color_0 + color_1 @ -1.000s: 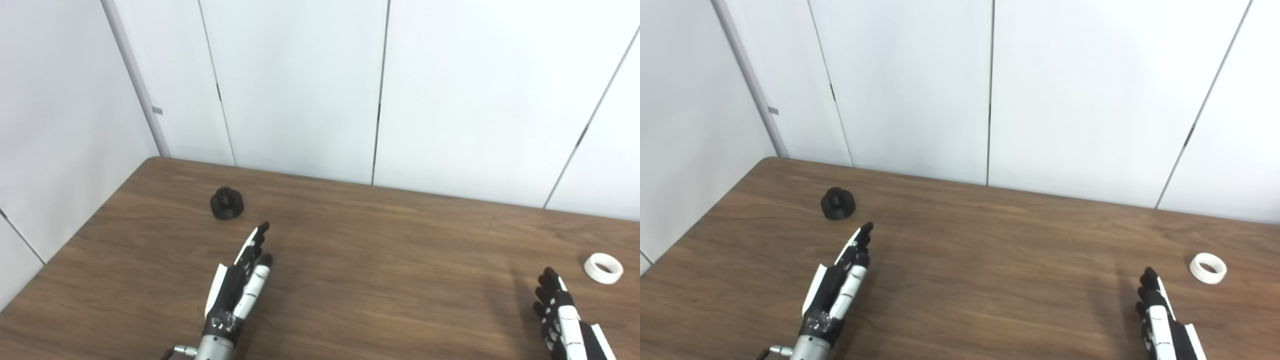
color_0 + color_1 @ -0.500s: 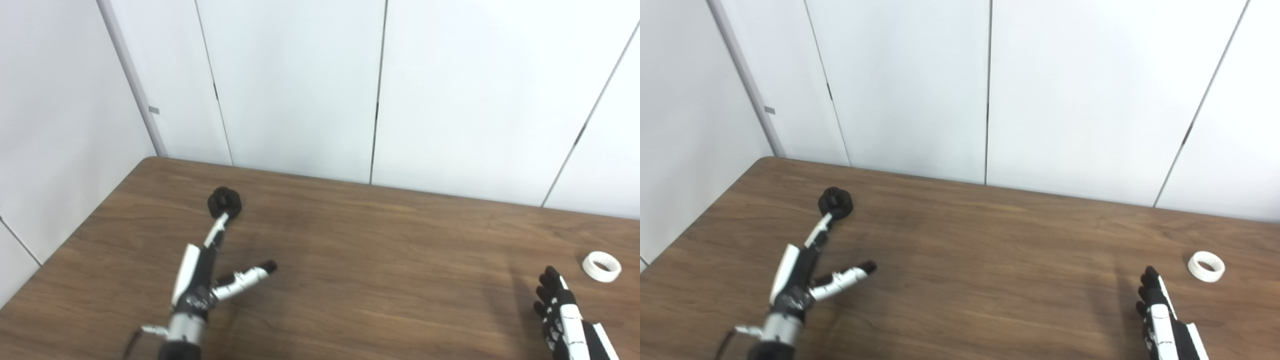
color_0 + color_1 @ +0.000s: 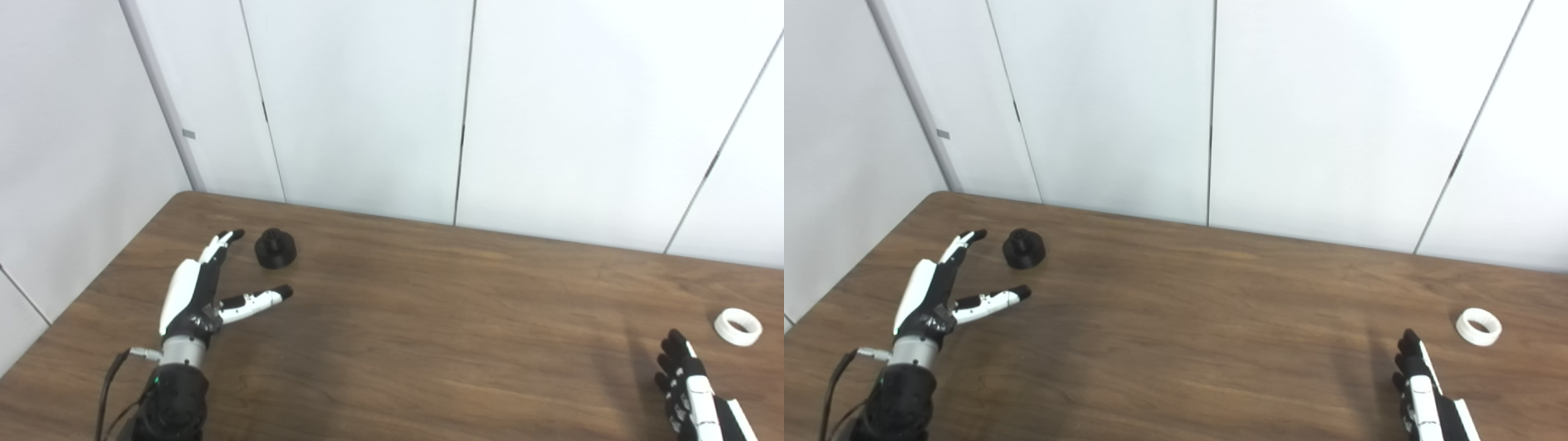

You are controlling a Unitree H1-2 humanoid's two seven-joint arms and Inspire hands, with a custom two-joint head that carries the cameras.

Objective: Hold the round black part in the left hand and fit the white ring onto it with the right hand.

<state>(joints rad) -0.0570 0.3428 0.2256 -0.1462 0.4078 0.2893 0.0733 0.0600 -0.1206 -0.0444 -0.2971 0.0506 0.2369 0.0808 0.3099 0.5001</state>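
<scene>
The round black part (image 3: 275,248) stands on the brown table (image 3: 429,318) at the far left, with a small knob on top. My left hand (image 3: 199,291) is open just left of and in front of it, fingers reaching past its left side and thumb spread toward its front; it does not touch the part. The white ring (image 3: 738,326) lies flat at the right edge of the table. My right hand (image 3: 689,392) is open and empty at the bottom right, in front of and left of the ring.
White wall panels (image 3: 367,110) stand right behind the table's far edge and along its left side. A black cable (image 3: 113,383) hangs from my left wrist.
My left hand has swung left and forward, from the table's middle-left to beside the black part, with the thumb spread. The right hand, the ring and the black part have stayed put.
</scene>
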